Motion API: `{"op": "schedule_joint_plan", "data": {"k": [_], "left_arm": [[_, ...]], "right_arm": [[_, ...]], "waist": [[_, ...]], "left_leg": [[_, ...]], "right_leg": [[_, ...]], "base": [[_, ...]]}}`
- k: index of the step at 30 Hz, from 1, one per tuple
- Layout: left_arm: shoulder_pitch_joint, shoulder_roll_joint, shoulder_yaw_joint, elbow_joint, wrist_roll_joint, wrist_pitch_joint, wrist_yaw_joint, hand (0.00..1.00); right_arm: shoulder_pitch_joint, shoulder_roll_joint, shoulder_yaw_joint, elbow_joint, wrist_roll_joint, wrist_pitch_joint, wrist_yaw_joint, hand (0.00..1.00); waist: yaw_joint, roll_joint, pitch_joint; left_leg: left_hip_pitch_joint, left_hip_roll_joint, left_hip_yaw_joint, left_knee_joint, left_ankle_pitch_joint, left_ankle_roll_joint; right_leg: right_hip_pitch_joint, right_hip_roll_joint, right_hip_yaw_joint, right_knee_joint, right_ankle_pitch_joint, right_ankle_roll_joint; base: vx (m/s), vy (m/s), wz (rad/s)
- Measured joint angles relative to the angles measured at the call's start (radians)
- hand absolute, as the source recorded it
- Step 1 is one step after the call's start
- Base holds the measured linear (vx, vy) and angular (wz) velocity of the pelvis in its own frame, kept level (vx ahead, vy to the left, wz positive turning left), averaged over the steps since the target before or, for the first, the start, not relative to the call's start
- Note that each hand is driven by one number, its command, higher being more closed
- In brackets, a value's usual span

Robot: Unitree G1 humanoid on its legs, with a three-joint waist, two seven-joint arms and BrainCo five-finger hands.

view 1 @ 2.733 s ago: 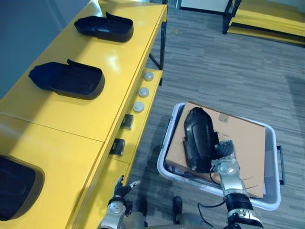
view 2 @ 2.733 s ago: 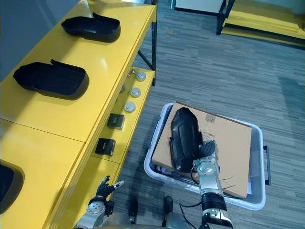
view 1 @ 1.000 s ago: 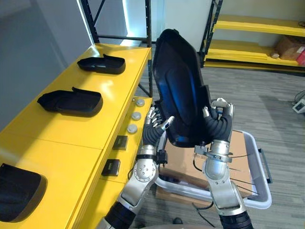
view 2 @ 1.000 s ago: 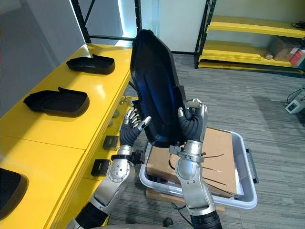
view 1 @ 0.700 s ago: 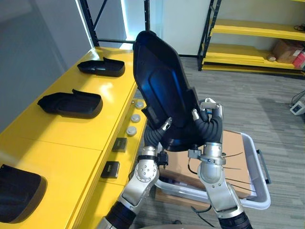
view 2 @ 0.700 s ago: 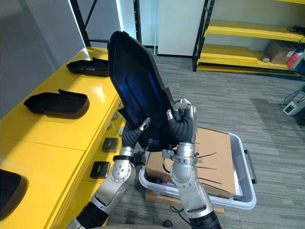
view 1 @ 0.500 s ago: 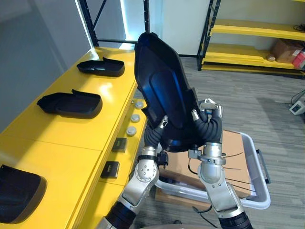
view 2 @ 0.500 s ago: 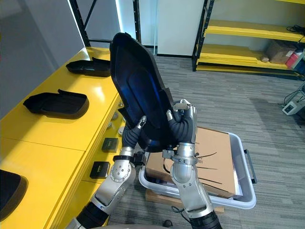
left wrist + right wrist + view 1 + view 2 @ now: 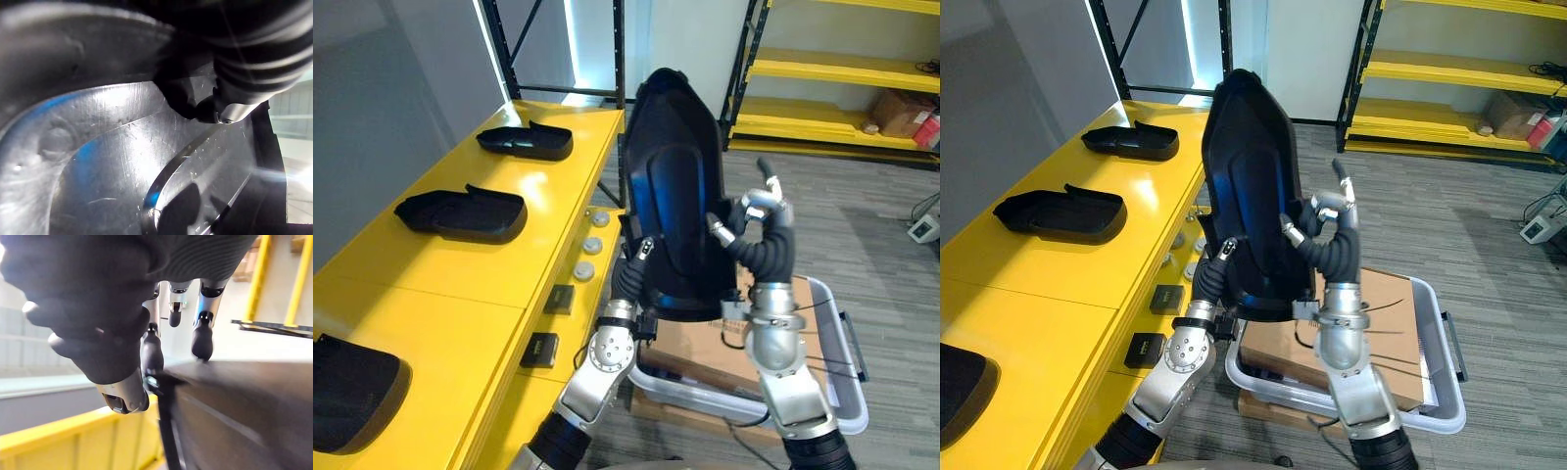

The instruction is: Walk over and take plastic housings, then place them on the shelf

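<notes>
**Stock on view: housings, yellow shelf and tote**

Surface and room
- Yellow shelf (image 9: 509, 259): one long glossy top along the robot's left, with a lower ledge on its front.
- Grey plank floor (image 9: 871, 225) to the right of it.
- Yellow racking (image 9: 842, 70) with black uprights along the back wall; one brown carton (image 9: 893, 110) sits on its lower level.

Housings, black plastic: four
- Far housing (image 9: 526, 143), lying on the shelf top, well apart from the next.
- Middle housing (image 9: 462, 213), lying on the shelf top.
- Near housing (image 9: 352, 392), lying on the shelf top at the near end, partly cut off by the view's edge.
- Held housing (image 9: 675, 225), upright with its rounded end up, raised in front of the robot between both hands, above the tote's left side and beside the shelf's front edge, clear of the shelf.

Hands: two
- Right hand (image 9: 766, 250): fingers spread beside the held housing's right edge, letting go of it.
- Left hand (image 9: 628, 279): at the held housing's lower left edge, pinching that edge.

Other items
- Round knobs (image 9: 593, 245) on the lower ledge: three, in a row.
- Black square plates (image 9: 560, 299) on the ledge's front: two.
- Pale tote (image 9: 850, 387) on the floor: one.
- Cardboard box (image 9: 700, 348) inside the tote: one.
</notes>
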Motion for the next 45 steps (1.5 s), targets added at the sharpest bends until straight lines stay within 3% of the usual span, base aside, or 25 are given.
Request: {"op": "schedule_joint_plan", "data": {"k": [5, 8, 11, 13, 19, 23, 30, 36, 41, 43, 44, 45], "left_arm": [[0.078, 0.0, 0.08, 0.001, 0.013, 0.0, 0.0, 1.0], [0.103, -0.002, 0.106, 0.0, 0.013, 0.0, 0.0, 1.0], [0.123, -0.003, 0.145, -0.001, 0.014, 0.0, 0.0, 1.0], [0.147, -0.004, 0.175, -0.02, 0.014, 0.0, 0.0, 1.0], [0.218, -0.004, 0.212, -0.112, 0.014, -0.004, 0.0, 1.0], [0.262, -0.015, 0.211, -0.16, 0.014, -0.016, -0.017, 1.0], [0.269, -0.026, 0.201, -0.162, 0.014, -0.031, -0.031, 1.0], [0.267, -0.027, 0.204, -0.162, 0.013, -0.033, -0.043, 1.0], [0.272, -0.032, 0.208, -0.207, 0.02, -0.032, -0.039, 1.0], [0.27, -0.037, 0.214, -0.292, 0.03, -0.036, -0.03, 1.0], [0.269, -0.041, 0.218, -0.311, 0.032, -0.037, -0.02, 1.0], [0.271, -0.048, 0.232, -0.349, 0.032, -0.043, -0.013, 1.0]], "right_arm": [[0.0, 0.0, -0.267, 0.0, 0.087, -0.026, -0.025, 0.0], [0.018, 0.001, -0.366, 0.009, 0.129, -0.045, -0.047, 0.0], [0.114, 0.008, -0.475, 0.093, 0.168, -0.045, -0.069, 0.0], [0.212, 0.042, -0.507, 0.242, 0.18, -0.033, -0.073, 0.0], [0.423, 0.163, -0.503, 0.673, 0.273, 0.076, 0.009, 0.0], [0.485, 0.231, -0.441, 0.967, 0.365, 0.092, 0.101, 0.0], [0.499, 0.259, -0.269, 1.227, 0.392, 0.119, 0.239, 0.0], [0.48, 0.259, -0.258, 1.355, 0.412, 0.149, 0.262, 0.0], [0.449, 0.25, -0.213, 1.395, 0.408, 0.154, 0.261, 0.0], [0.412, 0.243, -0.185, 1.409, 0.408, 0.151, 0.258, 0.0], [0.4, 0.239, -0.183, 1.415, 0.407, 0.15, 0.257, 0.0], [0.383, 0.236, -0.196, 1.425, 0.409, 0.161, 0.238, 0.0]], "waist": [[-0.009, 0.0, 0.0], [-0.018, 0.0, 0.0], [-0.027, -0.001, 0.0], [-0.04, -0.001, 0.0], [-0.049, 0.009, 0.003], [-0.049, 0.021, 0.006], [-0.027, 0.022, 0.009], [0.001, 0.013, 0.013], [0.027, -0.028, 0.041], [0.048, -0.027, 0.067], [0.05, -0.023, 0.073], [0.06, -0.017, 0.084]], "left_leg": [[-0.001, 0.0, 0.011, -0.007, 0.0, 0.0], [-0.001, -0.001, 0.008, -0.01, 0.0, 0.0], [-0.001, -0.001, 0.007, -0.013, 0.0, 0.0], [-0.003, 0.0, 0.007, -0.015, 0.0, 0.0], [-0.016, 0.002, 0.003, -0.015, 0.0, 0.0], [0.002, 0.009, 0.014, -0.017, -0.005, 0.001], [0.019, 0.014, 0.025, -0.015, -0.024, -0.005], [0.023, 0.007, -0.015, -0.01, -0.021, -0.001], [-0.043, -0.028, -0.163, 0.066, -0.012, -0.014], [-0.117, -0.049, -0.24, 0.095, 0.009, -0.047], [-0.133, -0.045, -0.219, 0.084, -0.007, -0.044], [-0.163, -0.005, -0.087, 0.089, -0.022, -0.022]], "right_leg": [[-0.008, 0.0, 0.005, 0.001, 0.0, 0.0], [-0.009, 0.0, 0.005, 0.0, 0.0, 0.001], [-0.011, -0.001, 0.005, 0.0, -0.001, 0.002], [-0.013, -0.001, 0.005, 0.0, -0.002, 0.003], [-0.027, -0.003, 0.005, 0.004, -0.006, 0.002], [-0.028, -0.002, 0.006, 0.061, -0.044, -0.002], [-0.029, 0.0, 0.006, 0.108, -0.077, -0.003], [-0.024, -0.01, -0.032, 0.151, -0.115, -0.001], [-0.01, -0.05, -0.186, 0.217, -0.172, 0.0], [-0.011, -0.076, -0.306, 0.219, -0.181, -0.004], [-0.009, -0.084, -0.344, 0.218, -0.182, -0.004], [-0.006, -0.096, -0.414, 0.217, -0.182, -0.005]], "base": [[-0.01, 0.0, -0.05], [0.0, 0.0, 0.0], [0.0, 0.0, 0.0], [0.0, 0.0, 0.0], [0.0, 0.0, 0.0], [-0.02, -0.007, 0.0], [-0.01, -0.005, 0.01], [0.03, -0.01, 0.21], [0.01, -0.04, 0.99], [-0.06, 0.002, 1.62], [-0.13, 0.013, 1.64], [-0.12, 0.018, 1.65]]}}
